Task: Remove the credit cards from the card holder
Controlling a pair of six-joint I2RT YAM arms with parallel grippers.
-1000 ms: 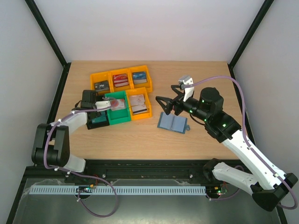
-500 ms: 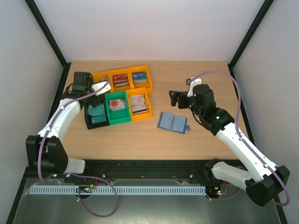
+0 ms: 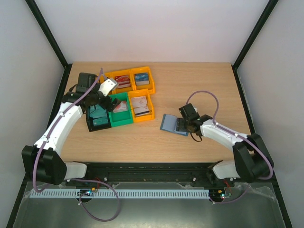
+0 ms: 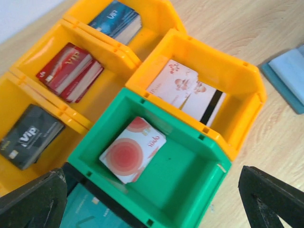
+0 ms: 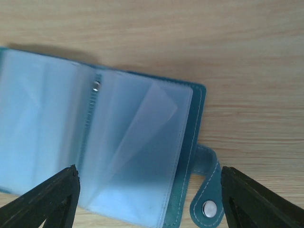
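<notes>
Right arm dropped out of the air since half a second ago and now sits low over the card holder (image 3: 167, 124), while your left arm rose and shifted sideways above the bins. You've got the right end effector (image 3: 183, 125) just right of centre in the overhead view, close to the worktop (image 3: 142, 142), fingers wide apart with nothing between them. In its wrist view the holder lies open and flat, just ahead of the fingers, long axis running left-right across the frame, snap tab (image 5: 206, 202) at lower right. The sleeves look see-through, and honestly I can't spot any credit cards in them.

Your left end effector (image 4: 151, 173) is spread open too, hanging over the green bin (image 4: 209, 190) with a red-and-white card (image 4: 133, 149) inside, well apart from the holder. So the right arm's clearly the nearer one for the next pull.
</notes>
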